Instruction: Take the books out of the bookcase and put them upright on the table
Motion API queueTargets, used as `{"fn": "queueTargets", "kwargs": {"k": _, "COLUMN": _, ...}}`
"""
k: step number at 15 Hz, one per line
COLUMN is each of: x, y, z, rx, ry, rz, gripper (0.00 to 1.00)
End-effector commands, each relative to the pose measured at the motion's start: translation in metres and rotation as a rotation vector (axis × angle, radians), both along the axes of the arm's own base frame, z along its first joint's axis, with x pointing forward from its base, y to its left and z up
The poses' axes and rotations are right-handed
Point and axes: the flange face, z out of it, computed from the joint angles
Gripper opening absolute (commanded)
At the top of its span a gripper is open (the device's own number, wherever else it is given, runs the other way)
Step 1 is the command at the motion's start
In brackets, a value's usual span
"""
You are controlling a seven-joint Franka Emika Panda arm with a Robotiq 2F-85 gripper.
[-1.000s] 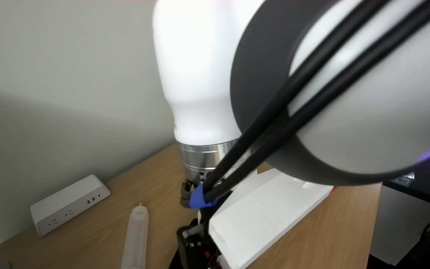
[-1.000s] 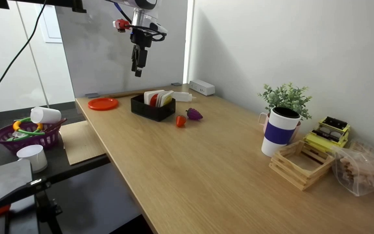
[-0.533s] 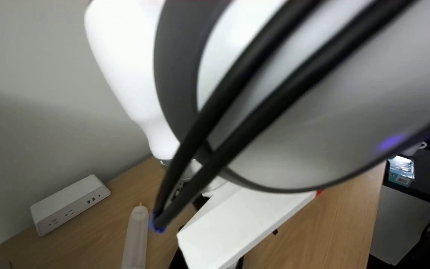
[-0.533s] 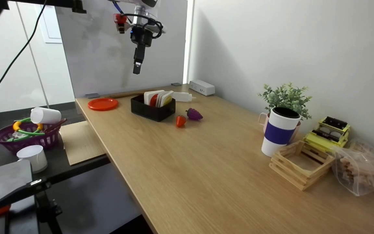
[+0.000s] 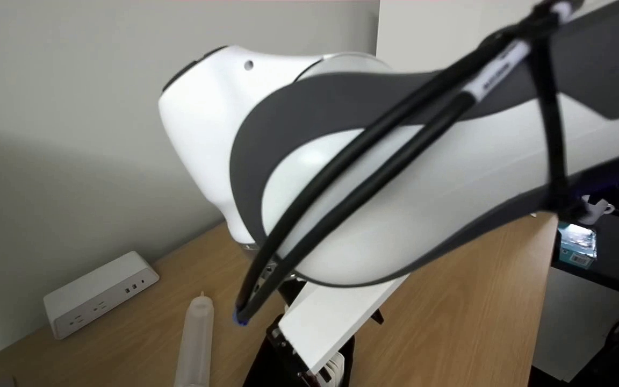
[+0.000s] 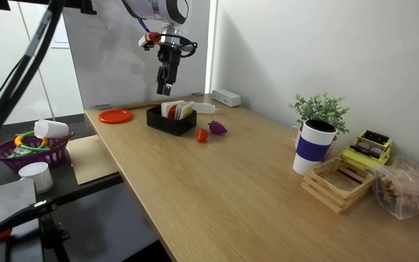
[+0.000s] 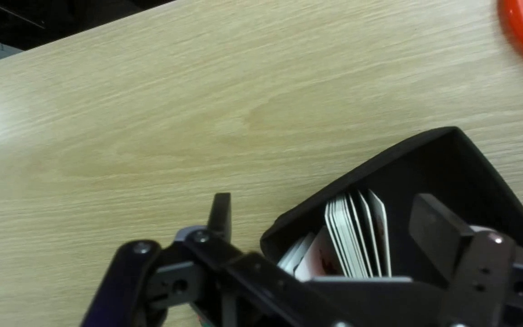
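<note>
Gripper [image 6: 164, 89] hangs over the box [image 6: 169, 128], spread wide, nothing held; the books [image 6: 178, 110] stand inside it. I would narrow the 2 fingers [image 7: 220, 213] so both drop within the sides, pinch 1 book by its faces, then lift straight. A basket [image 6: 36, 159] sits left of the table [image 6: 195, 178], which bears plate [image 6: 115, 116], box, strawberry [image 6: 202, 135], strip [image 6: 226, 97], cup [image 6: 311, 150], crate [image 6: 322, 190] and bag [image 6: 409, 191] before a pale wall [image 6: 267, 54].
</note>
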Motion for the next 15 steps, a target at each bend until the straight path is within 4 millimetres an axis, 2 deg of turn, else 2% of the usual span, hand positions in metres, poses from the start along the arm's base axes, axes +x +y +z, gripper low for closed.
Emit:
{"fn": "queueTargets", "kwargs": {"k": 1, "x": 0.001, "y": -0.002, "z": -0.01, "rx": 0.011, "ry": 0.008, "rz": -0.018, "gripper": 1.0}}
{"fn": "queueTargets", "kwargs": {"k": 8, "x": 0.005, "y": -0.012, "z": -0.04, "rx": 0.024, "ry": 0.064, "rz": 0.001, "gripper": 1.0}}
{"fn": "queueTargets", "kwargs": {"k": 15, "x": 0.006, "y": -0.014, "z": -0.047, "rx": 0.038, "ry": 0.089, "rz": 0.055, "gripper": 1.0}}
